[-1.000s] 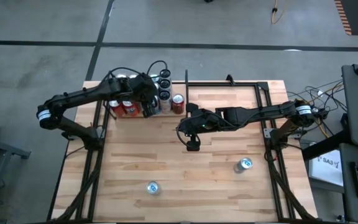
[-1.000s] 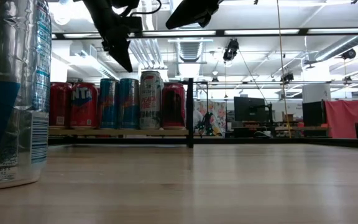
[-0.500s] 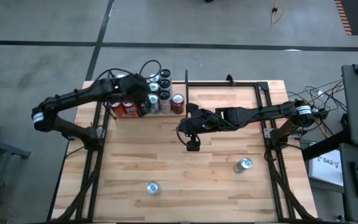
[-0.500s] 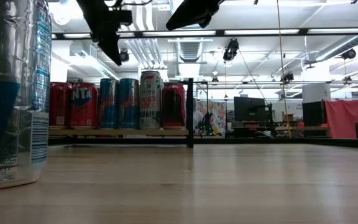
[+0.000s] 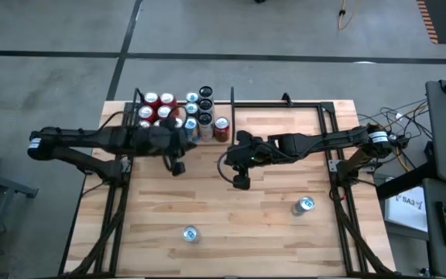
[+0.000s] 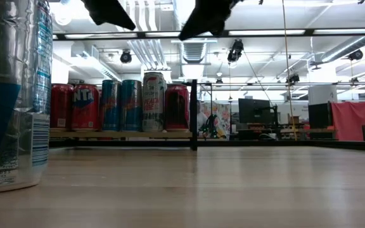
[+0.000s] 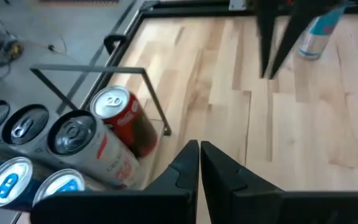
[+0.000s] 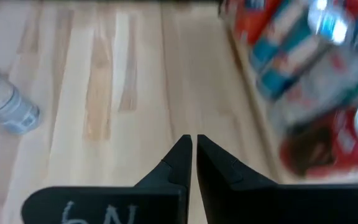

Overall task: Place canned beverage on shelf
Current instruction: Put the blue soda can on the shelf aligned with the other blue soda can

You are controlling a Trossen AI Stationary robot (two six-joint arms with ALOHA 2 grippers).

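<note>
1. Two arms are seen, each with one gripper.
2. Two loose cans [image 5: 304,205] are stood upright on the table [image 5: 285,240], well apart from each other and from the shelf [image 6: 125,134].
3. Six shelf cans [image 6: 154,101] are counted in the front row from the low view: two red, two blue, one tall pale one and one more red. More cans are packed behind them, but that number cannot be told for sure.
4. The left arm has been pulled back since a second ago. Then it was stretched over the shelf and hid some cans. Now it is laid across the table's left edge, and the red cans at the back are uncovered.
5. The left gripper [image 5: 178,167] is now held above the bare table, just in front of the shelf. Its fingers [image 7: 188,163] are pressed together, and nothing is pinched.
6. The right gripper [image 5: 240,183] has hardly been moved. It is hung over the middle of the table, near the shelf's front corner. Its fingers [image 8: 182,155] are pressed together too, and nothing is pinched.
7. The shelf is found at the table's far left corner. It is filled with upright cans, side by side on its wood floor.
8. No can has been shifted.
</note>
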